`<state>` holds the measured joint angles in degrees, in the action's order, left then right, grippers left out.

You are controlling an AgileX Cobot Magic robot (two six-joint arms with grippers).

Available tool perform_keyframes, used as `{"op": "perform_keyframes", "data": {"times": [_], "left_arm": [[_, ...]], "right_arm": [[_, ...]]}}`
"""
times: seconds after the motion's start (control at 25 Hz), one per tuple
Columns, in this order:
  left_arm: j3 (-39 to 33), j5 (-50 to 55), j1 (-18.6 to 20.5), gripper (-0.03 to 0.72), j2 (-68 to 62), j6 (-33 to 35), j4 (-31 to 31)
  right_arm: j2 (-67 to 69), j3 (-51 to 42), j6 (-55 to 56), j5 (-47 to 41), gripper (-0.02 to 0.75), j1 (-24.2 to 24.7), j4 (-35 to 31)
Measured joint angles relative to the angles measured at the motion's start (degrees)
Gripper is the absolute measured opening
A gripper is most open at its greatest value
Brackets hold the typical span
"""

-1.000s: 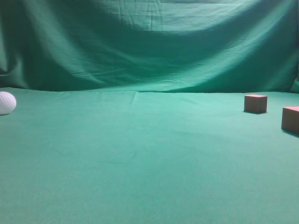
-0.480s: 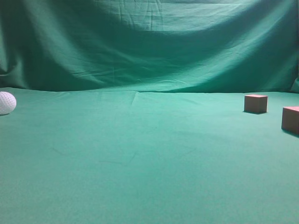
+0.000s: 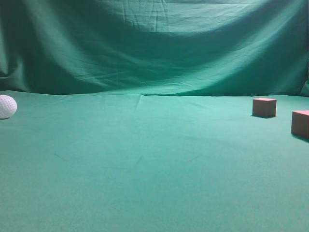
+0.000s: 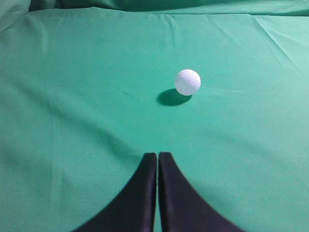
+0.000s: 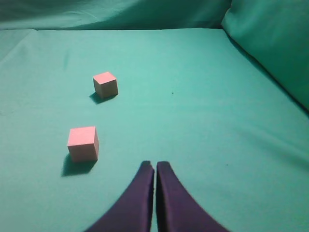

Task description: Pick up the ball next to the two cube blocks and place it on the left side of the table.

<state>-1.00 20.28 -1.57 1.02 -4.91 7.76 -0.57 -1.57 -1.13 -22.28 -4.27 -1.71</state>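
Exterior view, items as I read them from my station: the ball, white and dimpled, rests on the green counter at its far left edge, well apart from the two cube blocks. Far cube block and near cube block, both reddish-brown, sit at the opposite, right end from the ball, near each other but not touching. Neither arm shows in this view.

Left wrist view: left gripper, jaws pressed together and empty, hangs near the ball, no contact.

Right wrist view: right gripper, jaws likewise pressed together, empty; both cubes lie to its left.
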Motion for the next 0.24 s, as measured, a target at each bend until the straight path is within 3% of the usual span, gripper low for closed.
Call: {"op": "perform_keyframes", "data": {"times": [0.24], "left_arm": [[0.0,0.0,0.0,0.0,0.0,0.0,0.0]], "right_arm": [[0.0,0.0,0.0,0.0,0.0,0.0,0.0]]}}
